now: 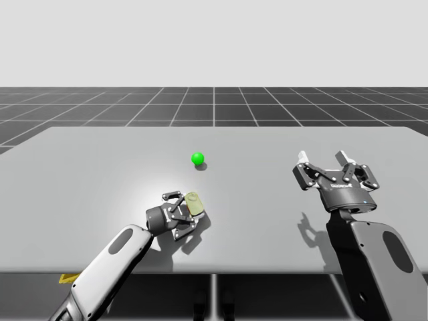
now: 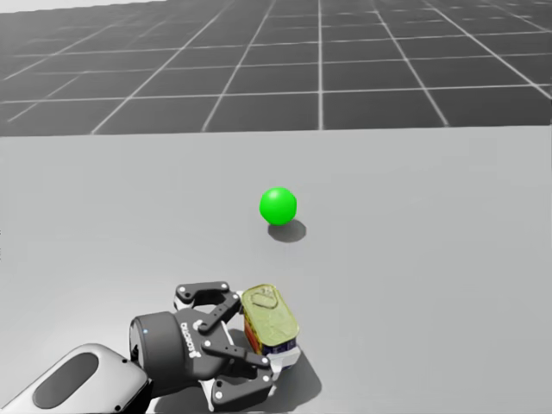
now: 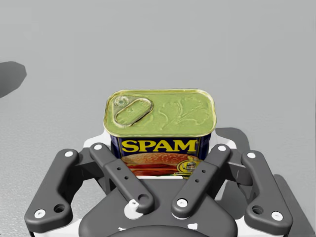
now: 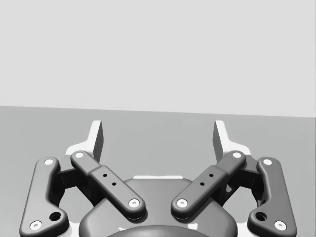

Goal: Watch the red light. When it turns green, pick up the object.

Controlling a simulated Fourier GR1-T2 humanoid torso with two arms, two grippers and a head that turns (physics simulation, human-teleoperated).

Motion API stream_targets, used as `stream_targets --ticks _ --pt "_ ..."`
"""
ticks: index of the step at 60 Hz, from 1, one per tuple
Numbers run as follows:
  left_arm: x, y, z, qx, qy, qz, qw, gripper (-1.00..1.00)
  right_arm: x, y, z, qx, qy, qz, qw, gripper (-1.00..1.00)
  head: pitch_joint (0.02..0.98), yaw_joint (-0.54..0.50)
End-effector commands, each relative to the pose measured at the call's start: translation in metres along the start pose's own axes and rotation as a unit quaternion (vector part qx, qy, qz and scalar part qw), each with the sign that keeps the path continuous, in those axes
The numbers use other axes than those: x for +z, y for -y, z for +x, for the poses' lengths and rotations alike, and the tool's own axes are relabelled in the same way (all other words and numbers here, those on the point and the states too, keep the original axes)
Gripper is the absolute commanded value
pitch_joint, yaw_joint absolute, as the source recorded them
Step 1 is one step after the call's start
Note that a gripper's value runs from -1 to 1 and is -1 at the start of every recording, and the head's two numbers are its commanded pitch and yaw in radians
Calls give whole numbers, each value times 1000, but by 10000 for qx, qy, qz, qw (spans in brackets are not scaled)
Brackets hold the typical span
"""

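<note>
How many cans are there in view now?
1. The blue rectangular can is in my left gripper, which is shut on it, nearer me than the green light. None seems hidden.

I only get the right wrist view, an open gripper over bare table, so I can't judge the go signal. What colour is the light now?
Observer: The light is green; it's a small ball on the table.
Operator: And where's the object?
Observer: The yellow-lidded rectangular can is at the left gripper, nearer the robot than the light.
Operator: Is it gripped?
Observer: Yes, the left wrist view shows that gripper shut on its two sides; whether it is off the table I can't tell.
</note>
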Motion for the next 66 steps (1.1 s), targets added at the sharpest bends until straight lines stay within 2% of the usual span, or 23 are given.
stream_targets --ticks 1,7,12,17,19,23,29,30,33,34,37,44,56,64,66 --pt "5 8 -18 -71 -367 -547 9978 1000 0 1 0 1 5 -6 10000 -1000 544 116" --pt "5 8 -18 -81 -357 -573 9977 1000 0 1 1 -9 15 -20 10000 -1000 477 121" --pt "5 9 -18 -99 -352 -589 9976 1000 0 1 1 -11 17 -21 10000 -1000 449 123" --pt "5 9 -18 -114 -348 -594 9976 1000 1 1 0 -73 -12 43 10000 -1000 433 126" --pt "6 9 -17 -129 -287 -584 9978 1000 1 1 0 -144 -45 121 9998 -1000 430 125" --pt "8 9 -7 -114 -163 -517 9985 1000 2 1 0 -131 -59 160 9998 -1000 427 125" --pt "14 9 18 -392 18 -413 9984 1000 2 2 1 -119 -60 153 9998 -1000 425 127" --pt "17 9 29 -517 96 -377 9979 1000 2 2 1 -111 -53 152 9998 -1000 424 128" --pt "19 8 40 -614 171 -326 9974 1000 2 2 1 -105 -52 150 9998 -1000 424 130" --pt "22 7 50 -705 249 -263 9969 1000 2 2 1 -105 -52 150 9998 -1000 424 132" --pt "24 6 60 -783 322 -228 9961 1000 2 3 1 -100 -48 154 9998 -1000 422 133" --pt "33 0 93 -1163 537 -15 9918 1000 2 4 3 -107 -53 192 9997 -1000 417 132" --pt "45 -11 144 -1538 888 461 9830 1000 2 5 3 -81 -117 232 9996 -1000 418 134" --pt "51 -12 183 -1735 1217 869 9734 1000 4 7 2 -68 -105 375 9992 -1000 418 136" --pt "52 -11 192 -1786 1310 953 9705 1000 5 7 2 -4 -65 429 9991 -1000 417 136"
